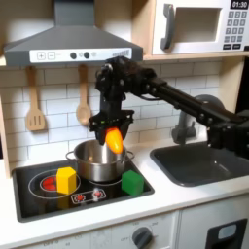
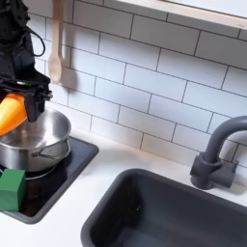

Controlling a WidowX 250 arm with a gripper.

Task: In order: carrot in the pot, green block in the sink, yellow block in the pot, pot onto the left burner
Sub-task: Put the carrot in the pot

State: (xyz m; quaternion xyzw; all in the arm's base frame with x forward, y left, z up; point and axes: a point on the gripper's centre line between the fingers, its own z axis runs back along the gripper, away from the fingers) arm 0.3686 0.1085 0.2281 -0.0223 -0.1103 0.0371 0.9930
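Near edge, first exterior view: 1 stove (image 1: pixel 44 199), black, flat, with 2 red-ringed burners. 1 yellow block (image 1: pixel 65 179) sits on the left burner (image 1: pixel 49 182) in the first exterior view. 1 green block (image 1: pixel 132 182) sits on the stove's front corner at the first exterior view's right, just beside the pot. In the second exterior view the green block (image 2: pixel 12 188) shows at the bottom left, in front of the pot.

Mid: 1 pot (image 1: pixel 95 160), shiny steel, stands on the other burner, toward the first exterior view's right; inside looks bare in both exterior views. In the second exterior view the pot (image 2: pixel 34 143) shows 1 side handle facing the camera.

Above the pot: 1 gripper (image 1: pixel 114 127), fingers clamped on 1 carrot (image 1: pixel 115 140), held tilted, clear of the pot's rim. In the second exterior view the carrot (image 2: pixel 10 114) hangs over the pot's left side, under the gripper (image 2: pixel 21 96).

Right of the stove in the first exterior view: 1 sink (image 1: pixel 199 163), dark grey. In the second exterior view the sink (image 2: pixel 164 212) has 1 curved faucet (image 2: pixel 217 154) behind it.

Far: white tile wall (image 1: pixel 29 83), 2 wooden utensils hanging, 1 spatula (image 1: pixel 35 105) and 1 spoon (image 1: pixel 83 97). 1 range hood (image 1: pixel 68 41) and 1 microwave (image 1: pixel 199 26) above.
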